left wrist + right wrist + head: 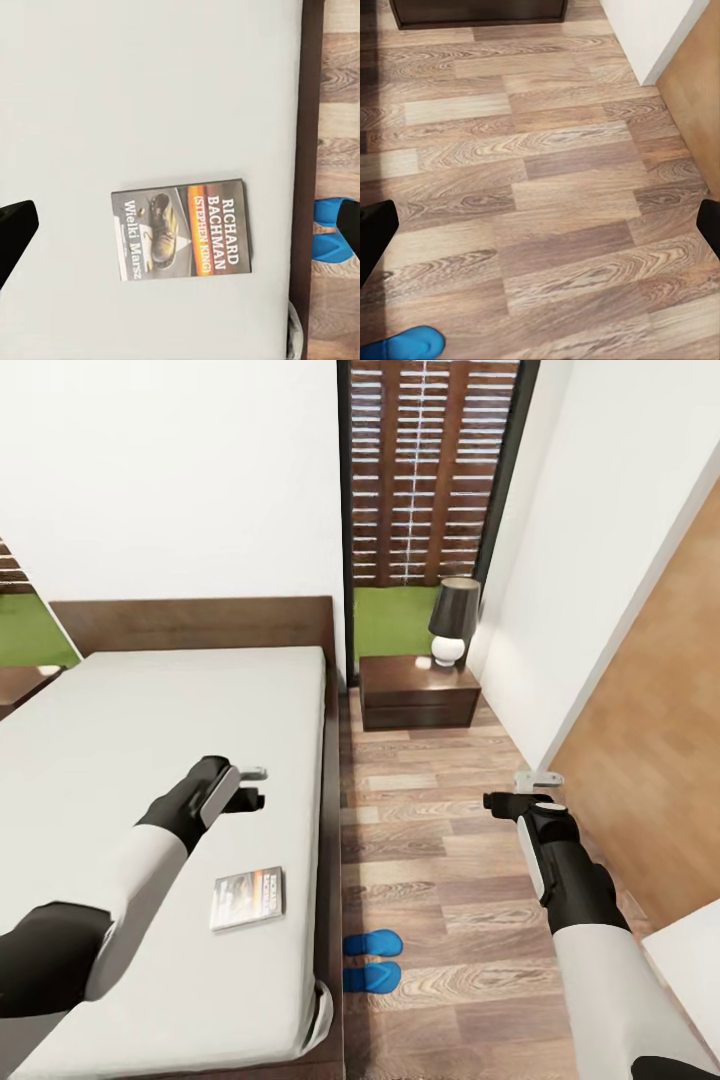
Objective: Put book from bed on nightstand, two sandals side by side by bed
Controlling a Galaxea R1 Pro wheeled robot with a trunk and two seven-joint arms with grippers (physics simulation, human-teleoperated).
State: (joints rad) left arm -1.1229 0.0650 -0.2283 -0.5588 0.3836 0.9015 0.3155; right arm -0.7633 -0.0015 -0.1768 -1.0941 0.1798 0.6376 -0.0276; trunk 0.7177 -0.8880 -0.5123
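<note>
Thin dark paperback book with orange band (182,229) lies flat on light-grey mattress of dark-framed bed (130,730), near bed's floor-side edge. Left gripper (250,787) hovers above mattress beyond book, jaws wide, empty. Right gripper (515,792) over wood-plank floor (547,180), jaws wide, empty. Two bright-blue flat sandals (372,959) side by side on floor beside bed. Dark-brown nightstand (415,695) against far wall.

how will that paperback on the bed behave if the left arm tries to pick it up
The book looks thin and flat, so it is probably light and may flex somewhat. It lies flush on the soft mattress, so jaws closing from above would likely struggle to get under an edge. Sliding it toward the mattress side may expose one.
</note>
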